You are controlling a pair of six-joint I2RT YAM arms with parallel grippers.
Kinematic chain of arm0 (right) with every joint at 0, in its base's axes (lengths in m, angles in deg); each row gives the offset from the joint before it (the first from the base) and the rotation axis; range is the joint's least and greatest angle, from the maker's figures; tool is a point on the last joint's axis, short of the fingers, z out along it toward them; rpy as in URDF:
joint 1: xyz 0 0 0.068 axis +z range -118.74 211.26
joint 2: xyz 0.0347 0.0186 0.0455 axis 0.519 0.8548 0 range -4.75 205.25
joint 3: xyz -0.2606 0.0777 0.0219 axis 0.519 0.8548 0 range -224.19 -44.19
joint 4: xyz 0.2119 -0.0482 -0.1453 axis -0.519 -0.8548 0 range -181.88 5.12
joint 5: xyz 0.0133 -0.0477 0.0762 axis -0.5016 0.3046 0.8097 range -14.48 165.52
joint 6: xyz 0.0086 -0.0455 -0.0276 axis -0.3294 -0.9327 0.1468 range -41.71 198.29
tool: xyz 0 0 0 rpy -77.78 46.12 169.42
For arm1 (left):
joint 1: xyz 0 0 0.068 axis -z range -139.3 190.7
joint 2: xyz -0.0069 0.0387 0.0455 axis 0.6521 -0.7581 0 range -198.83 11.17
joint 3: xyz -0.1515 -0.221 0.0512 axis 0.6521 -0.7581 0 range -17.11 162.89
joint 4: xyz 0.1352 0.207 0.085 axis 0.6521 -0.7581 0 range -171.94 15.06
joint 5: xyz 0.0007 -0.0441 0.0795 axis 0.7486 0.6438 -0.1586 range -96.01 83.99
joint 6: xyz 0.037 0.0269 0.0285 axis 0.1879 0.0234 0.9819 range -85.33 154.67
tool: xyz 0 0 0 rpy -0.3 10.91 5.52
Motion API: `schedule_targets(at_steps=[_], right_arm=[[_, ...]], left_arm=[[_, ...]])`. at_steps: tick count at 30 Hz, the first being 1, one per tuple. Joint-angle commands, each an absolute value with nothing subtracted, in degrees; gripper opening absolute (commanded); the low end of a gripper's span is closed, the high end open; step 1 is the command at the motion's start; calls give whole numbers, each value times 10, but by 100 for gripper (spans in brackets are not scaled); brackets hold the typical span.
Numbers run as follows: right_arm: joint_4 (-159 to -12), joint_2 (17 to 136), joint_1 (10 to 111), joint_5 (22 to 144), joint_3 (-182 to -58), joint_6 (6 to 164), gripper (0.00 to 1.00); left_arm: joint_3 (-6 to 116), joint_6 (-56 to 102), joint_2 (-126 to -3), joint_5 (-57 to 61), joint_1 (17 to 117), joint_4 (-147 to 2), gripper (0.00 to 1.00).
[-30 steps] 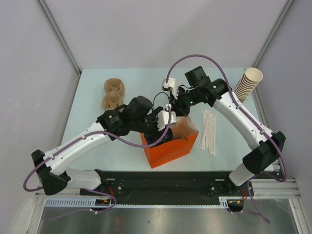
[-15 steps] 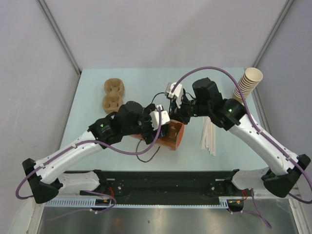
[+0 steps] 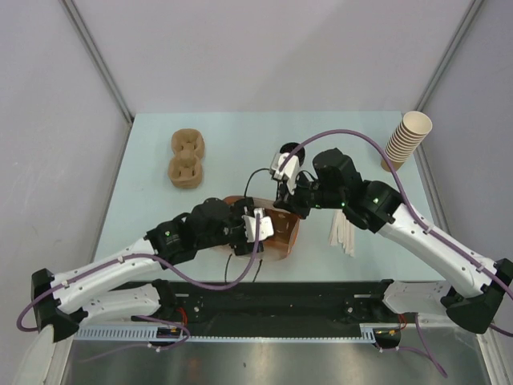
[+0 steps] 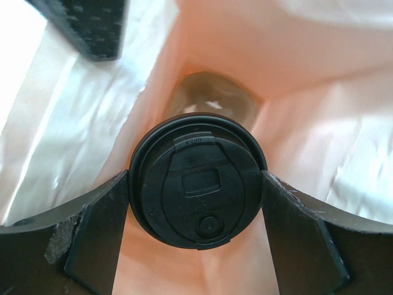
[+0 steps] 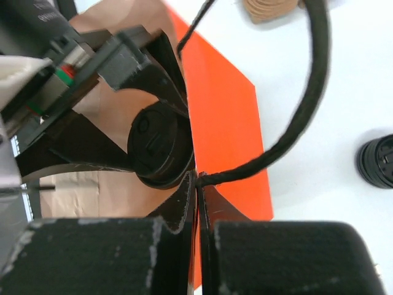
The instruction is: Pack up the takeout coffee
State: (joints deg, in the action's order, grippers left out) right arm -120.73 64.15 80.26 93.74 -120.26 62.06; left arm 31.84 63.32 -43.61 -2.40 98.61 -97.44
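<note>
Centrally, by the near edge of the table [image 3: 224,136], the orange bag [image 5: 221,129] contains the takeout coffee [image 4: 198,196], its black lid clasped by the left gripper [image 4: 195,184], whose jaws stand wide and press against either side of the lid. Right gripper [image 5: 197,184]: jaws closed flat on the bag's rim, just beside the lid. Elsewhere: cup carrier [image 3: 185,158] toward the far left corner, stack of tan cups [image 3: 405,138] at the far right corner, wooden sticks [image 3: 343,233] toward the right edge

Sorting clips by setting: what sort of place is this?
Probably a lab test cell staged as a coffee counter: grey partition walls, a stack of paper cups, and a pulp cup carrier.
</note>
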Motion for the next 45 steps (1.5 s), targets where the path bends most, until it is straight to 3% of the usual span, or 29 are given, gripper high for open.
schedule_targets(at_steps=[1, 15, 28, 45], right_arm=[[-1144, 597, 828, 926, -1191, 602, 0], [-1136, 566, 897, 914, -1151, 554, 0], [-1128, 574, 898, 927, -1148, 582, 0], [-1128, 570, 902, 935, -1146, 589, 0]], left_arm=[[290, 668, -416, -53, 1022, -926, 17], [224, 731, -416, -192, 1100, -831, 14], [173, 810, -406, -202, 1162, -761, 13], [199, 753, -460, -244, 1166, -810, 13]])
